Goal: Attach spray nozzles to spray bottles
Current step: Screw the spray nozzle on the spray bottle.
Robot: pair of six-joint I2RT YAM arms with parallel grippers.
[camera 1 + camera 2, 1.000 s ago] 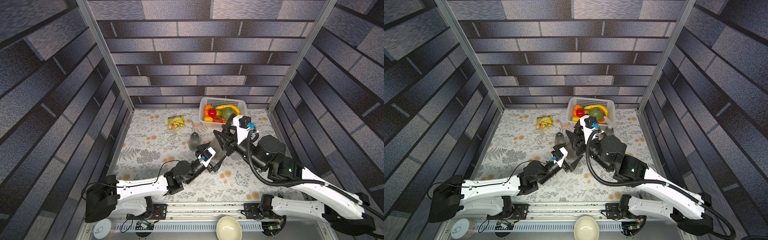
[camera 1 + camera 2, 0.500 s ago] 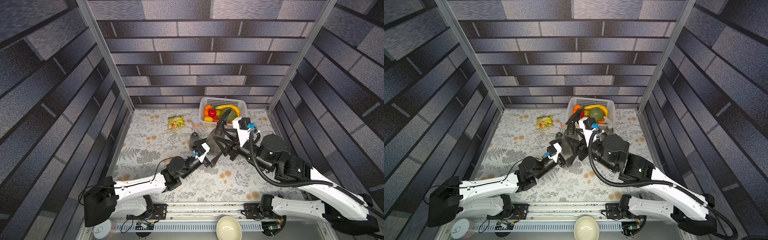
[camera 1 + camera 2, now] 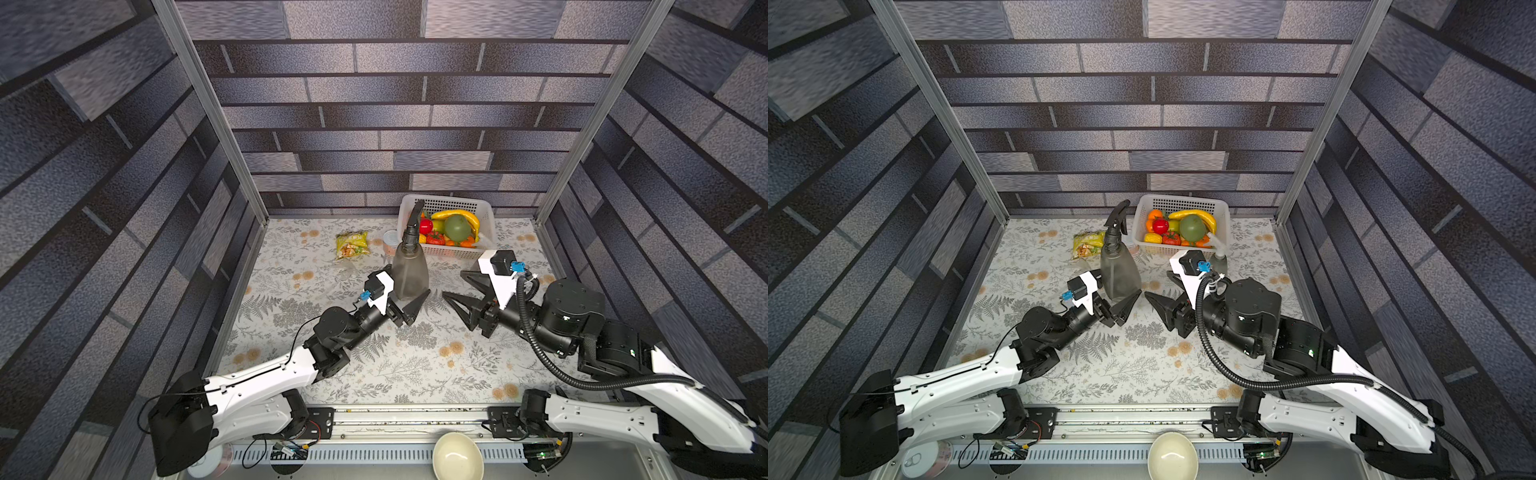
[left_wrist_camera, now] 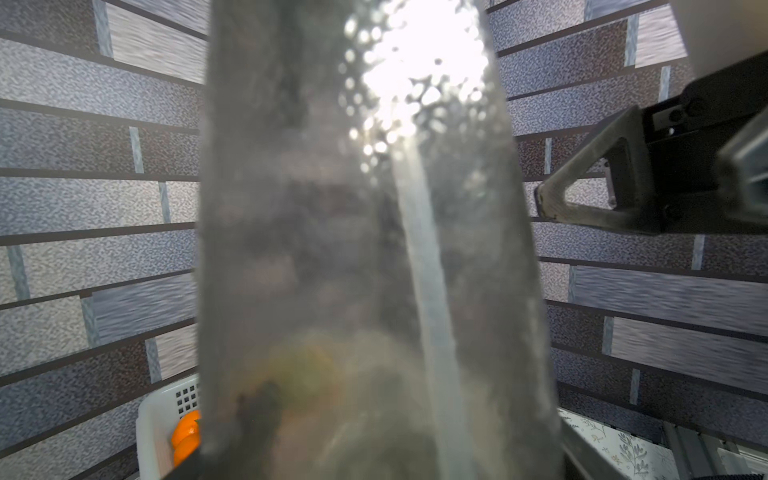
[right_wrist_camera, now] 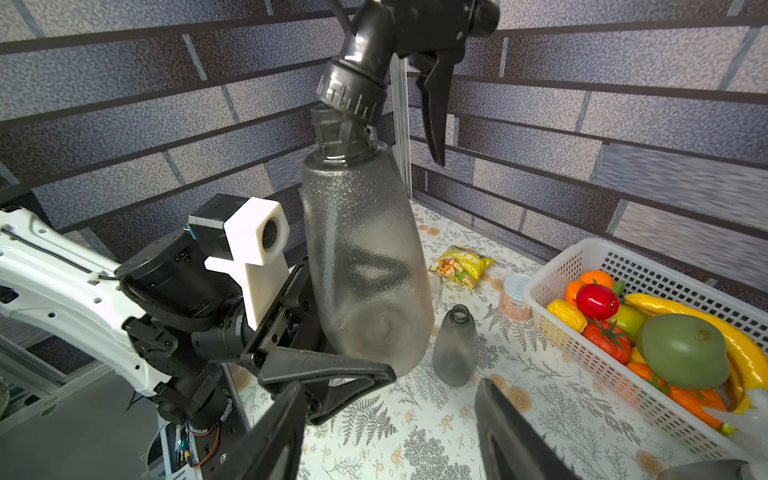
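In both top views the left gripper [image 3: 405,291] clamps the wide base of a smoky spray bottle [image 3: 409,266] and holds it off the table [image 3: 415,365] near the middle, neck up. Gripping low leaves the neck free for the other arm. The black nozzle [image 3: 413,226] sits on that neck. The right gripper [image 3: 453,283] stands just right of the bottle, apart from it, its jaws spread and empty. In a top view a second bottle [image 3: 1219,262], carrying a whitish nozzle [image 3: 1214,243], stands by the near right corner of the fruit basket [image 3: 1185,198].

The left wrist view is filled by the held bottle [image 4: 365,249]. The dip tube [image 4: 428,291] runs down inside it, so the nozzle is inserted. One finger [image 4: 590,222] of the right gripper shows at the side, not touching.

The right wrist view suggests the job is unfinished: the black collar [image 5: 349,91] sits crooked on the neck, with threads showing beneath. A bare bottle [image 5: 455,345] waits upright on the table beyond, near the tin can [image 5: 515,297]. I judge the right jaws are spread to take the collar for another twist.
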